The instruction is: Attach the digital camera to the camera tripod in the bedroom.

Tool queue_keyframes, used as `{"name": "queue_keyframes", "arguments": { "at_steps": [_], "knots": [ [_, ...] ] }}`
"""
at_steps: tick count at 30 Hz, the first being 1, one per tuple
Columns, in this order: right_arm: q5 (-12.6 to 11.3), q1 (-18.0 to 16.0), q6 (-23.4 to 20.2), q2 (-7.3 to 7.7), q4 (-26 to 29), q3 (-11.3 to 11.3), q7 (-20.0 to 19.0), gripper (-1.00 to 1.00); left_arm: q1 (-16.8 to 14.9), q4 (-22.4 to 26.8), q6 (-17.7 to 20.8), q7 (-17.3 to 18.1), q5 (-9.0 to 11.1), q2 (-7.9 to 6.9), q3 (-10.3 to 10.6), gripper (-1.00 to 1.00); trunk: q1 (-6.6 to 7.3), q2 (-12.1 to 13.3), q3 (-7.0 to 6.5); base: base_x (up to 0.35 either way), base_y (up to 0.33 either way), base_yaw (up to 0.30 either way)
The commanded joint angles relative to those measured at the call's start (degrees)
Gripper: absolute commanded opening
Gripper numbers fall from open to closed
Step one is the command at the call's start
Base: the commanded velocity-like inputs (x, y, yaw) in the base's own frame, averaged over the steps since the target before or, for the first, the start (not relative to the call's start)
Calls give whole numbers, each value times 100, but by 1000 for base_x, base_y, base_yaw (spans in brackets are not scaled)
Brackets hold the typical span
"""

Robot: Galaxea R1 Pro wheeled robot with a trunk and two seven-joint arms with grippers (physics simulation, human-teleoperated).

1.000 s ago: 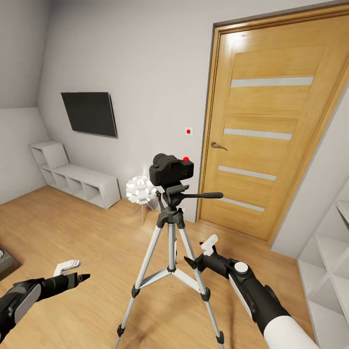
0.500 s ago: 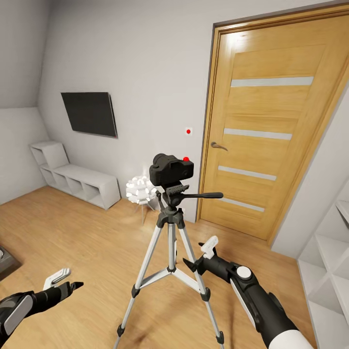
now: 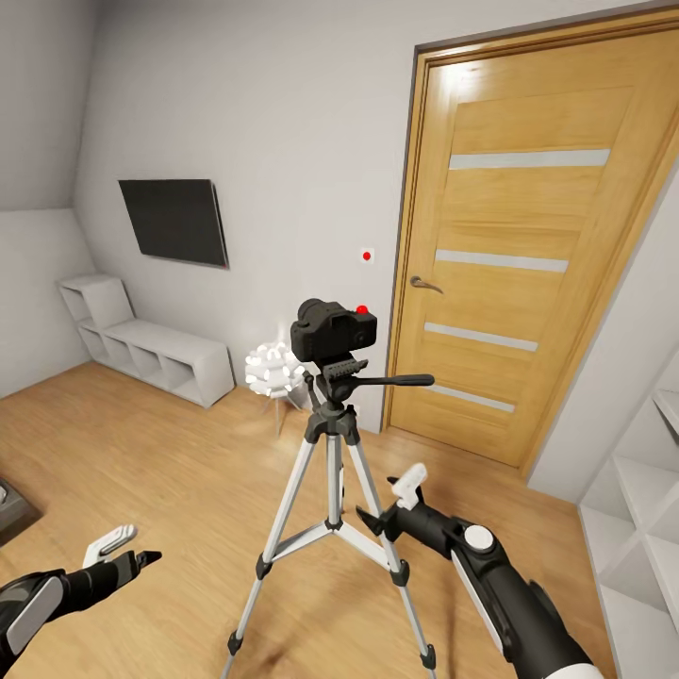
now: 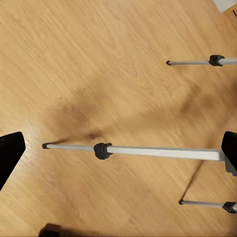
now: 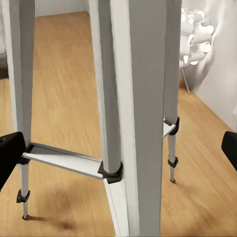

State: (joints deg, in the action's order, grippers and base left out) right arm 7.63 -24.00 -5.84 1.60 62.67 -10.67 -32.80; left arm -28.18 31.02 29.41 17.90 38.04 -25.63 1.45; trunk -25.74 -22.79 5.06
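1. The digital camera [image 3: 333, 329] sits on the black pan head of the camera tripod [image 3: 332, 471], which stands on the wood floor [image 3: 170, 471] of the bedroom, in front of the wooden door [image 3: 528, 245] and the pale grey wall [image 3: 283, 141].
2. The tripod's side handle points toward the door; its 3 silver legs spread down to black feet.
3. The right gripper [image 3: 394, 500] hangs low just beside the tripod's right leg, its fingers spread and holding nothing.
4. From the right wrist view the tripod legs [image 5: 133, 108] stand very close ahead, with both black fingertips [image 5: 10, 153] wide apart at the edges of the picture.
5. The left gripper [image 3: 127, 552] hovers low over the floor, well apart from the tripod, fingers parted and empty.
6. The left wrist view looks down on the floor and the lower leg sections [image 4: 148, 151].
7. A black wall screen [image 3: 174, 220], low white cube shelves [image 3: 151, 354] and a white ball-shaped lamp [image 3: 273, 370] stand along the wall.
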Motion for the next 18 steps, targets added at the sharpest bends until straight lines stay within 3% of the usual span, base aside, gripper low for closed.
{"name": "queue_keyframes", "arguments": {
  "at_steps": [1,9,12,18],
  "knots": [
    [30,-2,-27,3,15,-4,-14,100,-5,3,27,-3,42,-5,15,100,-4,-13,13,0,0,0],
    [22,705,-43,38,1124,50,-101,100,-4,-98,22,-27,45,-4,13,100,-4,-13,13,0,0,0],
    [9,1270,-50,178,1974,95,-399,100,-3,-193,2,-36,49,2,13,100,-4,-13,13,0,0,0],
    [-16,1630,-119,294,2547,257,-576,100,-3,-390,-51,-39,53,33,17,100,-4,-13,13,0,0,0]
  ]
}}
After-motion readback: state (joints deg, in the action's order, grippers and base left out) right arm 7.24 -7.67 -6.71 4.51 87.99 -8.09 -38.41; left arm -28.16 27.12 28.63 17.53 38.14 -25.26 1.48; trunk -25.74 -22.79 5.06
